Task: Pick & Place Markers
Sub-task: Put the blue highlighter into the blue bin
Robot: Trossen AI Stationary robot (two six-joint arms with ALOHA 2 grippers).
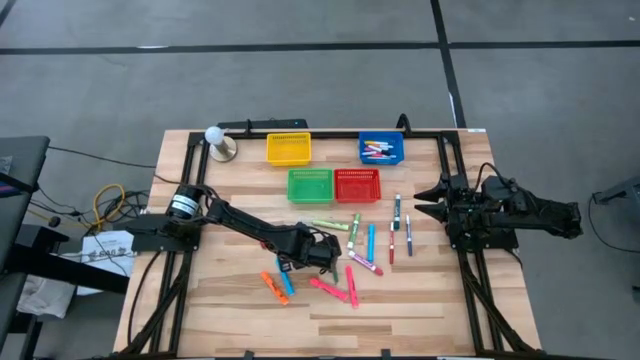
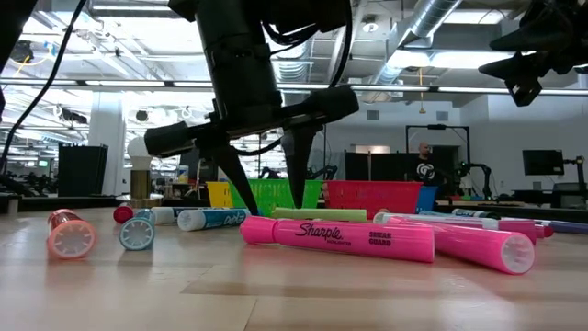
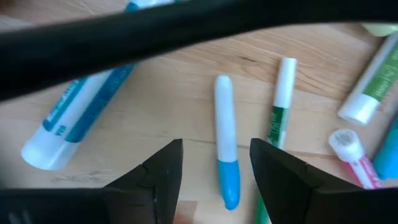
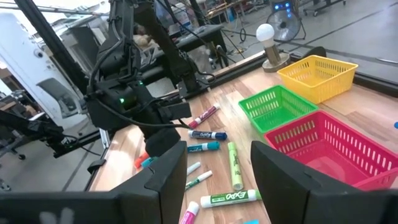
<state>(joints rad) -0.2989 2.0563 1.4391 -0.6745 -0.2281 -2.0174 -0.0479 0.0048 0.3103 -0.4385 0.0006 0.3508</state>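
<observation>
Pink marker [image 2: 338,239] lies nearest on the counter [image 1: 420,300], markers [image 1: 352,250] scattered below the red basket [image 1: 357,185]. Left pincer [image 1: 328,252] part open over a white-blue marker [image 3: 226,143] (not touching). Right pincer [image 1: 424,200] open, right of the red basket.

1. High view: straight down over the whole table [image 1: 250,310], both arms inside the frame.
2. Low view: at tabletop height, level across the wood into the room behind — a pink marker [image 2: 336,238] lies very near the lens.
3. Left wrist view: close above the tabletop, apparently looking steeply down.
4. Right wrist view: from the table's right edge, looking left across the red basket [image 4: 323,144] — the same red basket [image 1: 357,185] shows from overhead.
</observation>
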